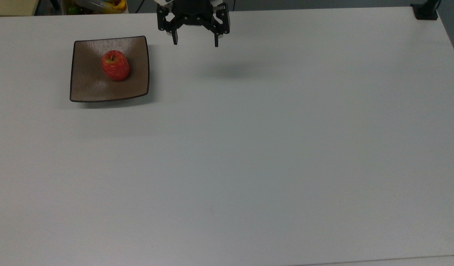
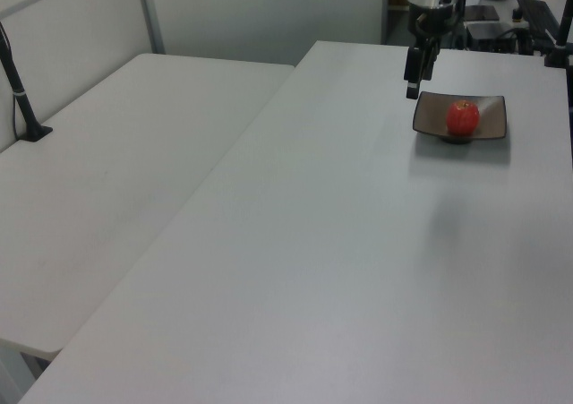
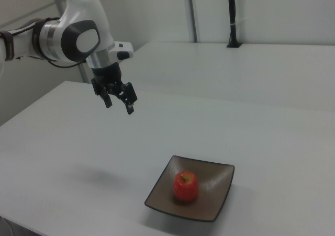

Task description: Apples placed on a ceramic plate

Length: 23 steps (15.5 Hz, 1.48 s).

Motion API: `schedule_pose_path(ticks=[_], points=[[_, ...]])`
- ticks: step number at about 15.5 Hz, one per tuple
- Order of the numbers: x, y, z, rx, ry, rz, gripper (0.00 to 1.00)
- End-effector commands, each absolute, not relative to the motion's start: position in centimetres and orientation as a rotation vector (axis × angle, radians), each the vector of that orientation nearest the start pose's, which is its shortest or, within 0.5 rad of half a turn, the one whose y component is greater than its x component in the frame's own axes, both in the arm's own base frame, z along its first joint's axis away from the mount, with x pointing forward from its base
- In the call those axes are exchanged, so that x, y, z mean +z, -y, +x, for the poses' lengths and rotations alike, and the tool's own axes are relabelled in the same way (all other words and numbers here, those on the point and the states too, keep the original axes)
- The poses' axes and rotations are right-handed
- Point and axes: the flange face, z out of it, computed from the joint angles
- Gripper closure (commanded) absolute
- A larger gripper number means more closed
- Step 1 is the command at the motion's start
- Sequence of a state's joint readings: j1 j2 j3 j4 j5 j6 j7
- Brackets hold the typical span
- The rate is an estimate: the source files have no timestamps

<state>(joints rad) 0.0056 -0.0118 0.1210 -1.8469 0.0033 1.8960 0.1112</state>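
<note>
A small red apple [image 1: 115, 65] [image 2: 463, 117] [image 3: 186, 186] with a yellowish patch at its stem rests upright on the square brown ceramic plate [image 1: 86, 85] [image 2: 432, 115] [image 3: 217, 186], near the plate's middle. My gripper [image 1: 195, 41] [image 2: 411, 89] [image 3: 120, 107] hangs open and empty in the air, well above the white table, to the right of the plate in the top view. Its two black fingers stand wide apart and point down. Nothing touches the apple.
The white table [image 1: 249, 155] stretches wide to the top view's right and front. A black post base [image 1: 425, 11] sits at its far right corner. A second white table [image 2: 116, 171] adjoins on the left view's left. Clutter [image 1: 97, 5] lies beyond the far edge.
</note>
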Motion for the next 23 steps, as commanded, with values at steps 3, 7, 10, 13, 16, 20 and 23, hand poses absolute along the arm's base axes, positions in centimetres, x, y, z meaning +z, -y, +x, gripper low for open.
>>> schedule_pose_path(ticks=[3, 7, 10, 13, 16, 20, 23], points=[[52.25, -6.86, 55.81, -0.052, 0.096, -3.134, 0.00], [52.08, -6.75, 55.76, -0.045, 0.143, -3.134, 0.00], [52.20, -6.59, 55.85, -0.055, 0.138, -3.134, 0.00], [52.23, -6.57, 55.82, -0.050, 0.134, -3.136, 0.00], [52.44, -6.40, 55.77, -0.060, 0.129, -3.136, 0.00], [52.45, -6.12, 55.80, -0.060, 0.129, -3.135, 0.00], [52.44, -6.28, 55.76, -0.058, 0.135, -3.136, 0.00]])
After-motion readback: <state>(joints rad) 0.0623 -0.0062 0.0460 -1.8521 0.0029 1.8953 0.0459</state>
